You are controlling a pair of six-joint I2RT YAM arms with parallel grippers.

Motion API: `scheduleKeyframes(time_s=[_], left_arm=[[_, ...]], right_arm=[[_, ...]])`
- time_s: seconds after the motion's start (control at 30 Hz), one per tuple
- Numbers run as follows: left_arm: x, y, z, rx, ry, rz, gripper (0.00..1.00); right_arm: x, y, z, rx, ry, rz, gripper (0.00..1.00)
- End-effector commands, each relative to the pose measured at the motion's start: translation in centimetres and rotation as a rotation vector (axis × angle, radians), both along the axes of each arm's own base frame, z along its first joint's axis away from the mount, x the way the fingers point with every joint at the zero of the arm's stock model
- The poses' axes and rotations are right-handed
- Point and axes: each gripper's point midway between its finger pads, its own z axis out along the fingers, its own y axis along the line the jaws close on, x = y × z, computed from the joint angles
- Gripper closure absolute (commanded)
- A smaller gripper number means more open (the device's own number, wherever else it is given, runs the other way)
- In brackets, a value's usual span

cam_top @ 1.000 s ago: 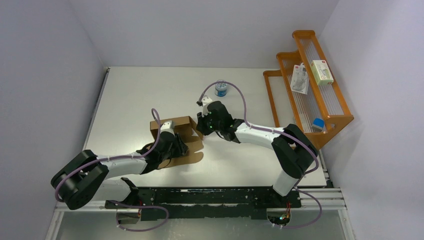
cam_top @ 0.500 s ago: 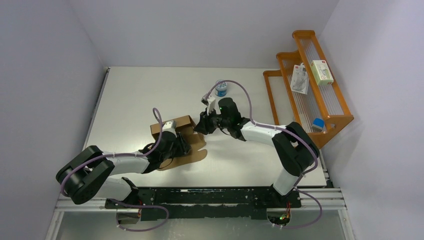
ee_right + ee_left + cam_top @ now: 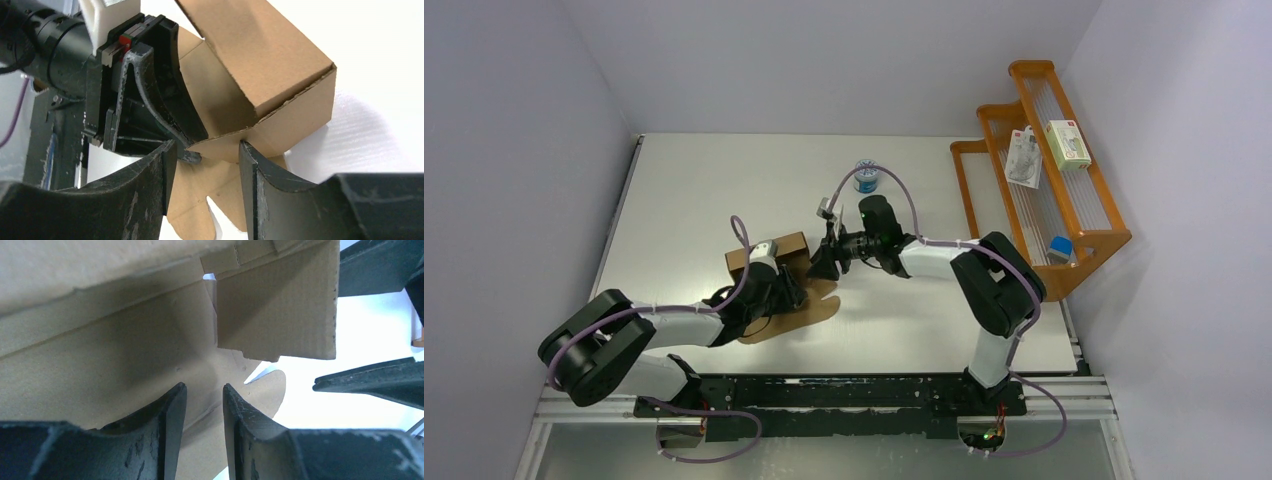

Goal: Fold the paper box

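The paper box (image 3: 769, 250) is brown cardboard, its body partly raised near the table's middle, with rounded flaps (image 3: 816, 305) lying flat toward the front right. My left gripper (image 3: 792, 290) sits low against the box's near side. In the left wrist view its jaws (image 3: 203, 387) stand slightly apart, with only cardboard (image 3: 115, 350) behind the gap and a side flap (image 3: 280, 310) hanging above. My right gripper (image 3: 821, 268) is at the box's right end. In the right wrist view it (image 3: 206, 145) is open astride the box's lower corner (image 3: 280, 125), above the flat flaps (image 3: 195, 200).
A blue-and-white round tin (image 3: 866, 178) stands behind the right arm. An orange rack (image 3: 1104, 235) along the right wall holds white packages (image 3: 1067, 143) and a small blue item (image 3: 1058, 247). Grey walls close in the left and back edges.
My right gripper has opened from nearly shut and has turned at the box's right end. The flat flaps shifted slightly. The left arm has barely moved.
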Motion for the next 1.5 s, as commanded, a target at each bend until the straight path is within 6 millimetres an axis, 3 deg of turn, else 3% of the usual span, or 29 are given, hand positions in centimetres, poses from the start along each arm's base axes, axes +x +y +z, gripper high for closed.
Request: scheduleKeyframes(time_s=[0.0,0.1,0.23,0.33,0.43,0.83,0.93,1.1,1.13,1.33,1.47], left_arm=[[-2.7,1.6,-3.5,0.104,0.120,-0.042,0.60],[-2.8,1.5,-3.6,0.105,0.122,-0.044,0.60],[-2.8,1.4,-3.7,0.107,0.125,-0.051,0.60],[-2.8,1.4,-3.8,0.107,0.129,-0.054,0.60],[-2.8,1.4,-3.8,0.108,0.130,-0.055,0.60],[-2.8,1.2,-4.0,0.117,0.136,-0.066,0.61],[-2.9,1.2,-4.0,0.115,0.138,-0.070,0.61],[-2.9,1.1,-4.0,0.116,0.137,-0.074,0.61],[-2.9,1.1,-4.0,0.116,0.137,-0.075,0.61],[-3.0,0.9,-4.1,0.112,0.141,-0.084,0.61],[-3.0,0.9,-4.0,0.108,0.138,-0.086,0.61]], right_arm=[[0.3,0.0,0.6,0.047,-0.115,0.118,0.47],[0.9,-0.2,0.3,0.044,-0.199,0.147,0.48],[2.2,-0.1,-0.1,0.025,-0.285,0.123,0.62],[2.1,0.2,-0.3,0.034,-0.288,0.149,0.66],[1.0,0.5,-0.3,0.063,-0.262,0.211,0.62],[0.6,1.6,0.2,0.081,-0.351,0.335,0.54],[2.2,1.9,0.1,0.035,-0.411,0.262,0.58],[4.3,2.1,-0.3,-0.036,-0.533,0.112,0.97],[4.7,2.2,-0.3,-0.052,-0.552,0.083,1.00],[5.5,3.2,-0.3,-0.067,-0.634,-0.083,1.00],[6.3,2.7,-0.1,-0.061,-0.607,-0.210,0.93]])
